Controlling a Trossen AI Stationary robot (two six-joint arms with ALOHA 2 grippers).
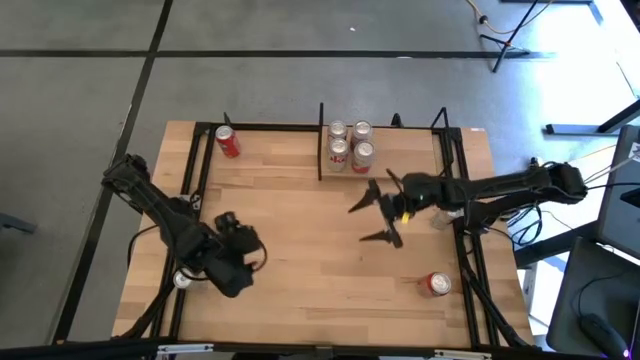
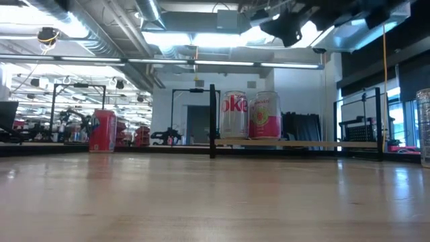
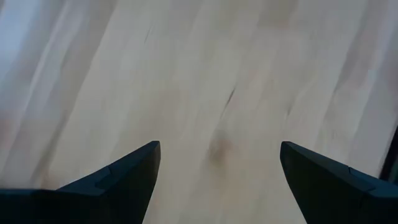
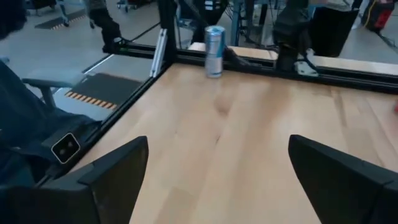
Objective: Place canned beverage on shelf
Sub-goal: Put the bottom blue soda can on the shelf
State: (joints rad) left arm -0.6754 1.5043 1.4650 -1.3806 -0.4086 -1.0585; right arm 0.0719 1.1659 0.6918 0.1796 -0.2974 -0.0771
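Light-wood shelf, framed in thin black uprights at the back of the table, already carries four cans bunched at its left end; the board to their right looks bare (room for more, I'd judge). Loose cans lie about: a red can near the back left corner, another red can upright near the front right edge, and a slim blue-and-silver can standing at the table's rim, seen only from the right wrist.

The right gripper hangs above mid-table just in front of the shelf, jaws spread wide and holding nothing. The left gripper hangs over the front left, also wide and empty.

To do this well, I'd pick the nearest can, come down square over it, and close firmly around its middle. Middle boards are open for travel; the black frame rails at the sides and the shelf's uprights are what to steer clear of.
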